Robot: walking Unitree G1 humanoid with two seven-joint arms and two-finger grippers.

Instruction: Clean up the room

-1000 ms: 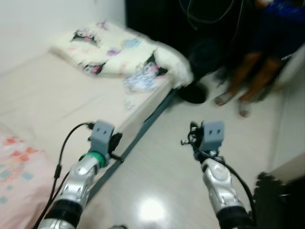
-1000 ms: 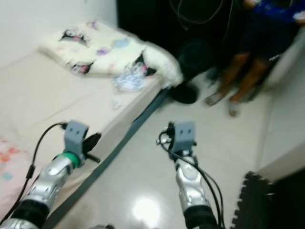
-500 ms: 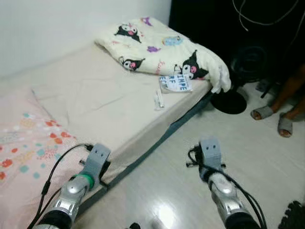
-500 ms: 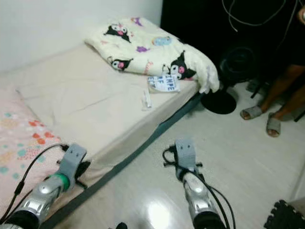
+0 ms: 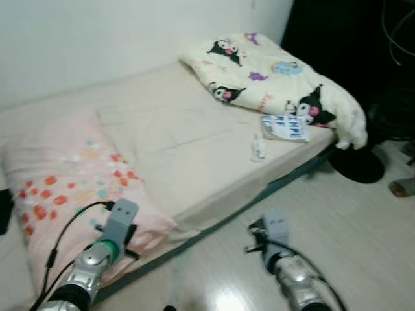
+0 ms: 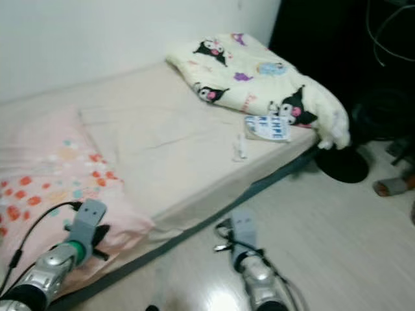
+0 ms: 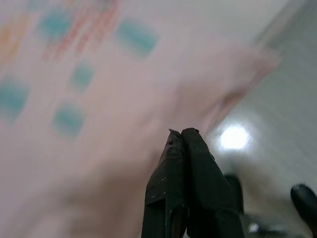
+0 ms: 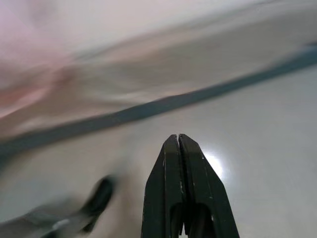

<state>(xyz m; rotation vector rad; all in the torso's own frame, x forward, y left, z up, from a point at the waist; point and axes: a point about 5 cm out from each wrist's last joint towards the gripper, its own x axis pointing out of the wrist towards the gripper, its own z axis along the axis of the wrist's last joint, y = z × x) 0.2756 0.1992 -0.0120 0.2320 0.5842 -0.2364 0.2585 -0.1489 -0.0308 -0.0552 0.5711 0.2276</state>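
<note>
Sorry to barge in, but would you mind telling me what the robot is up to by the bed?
It stands beside the low beige mattress, handling nothing yet. The left gripper is shut over the pink pillow with red and teal spots; the right gripper is shut above the pale floor. A cream cartoon-print blanket, a printed booklet and a small white bottle lie on the mattress's far end.
</note>
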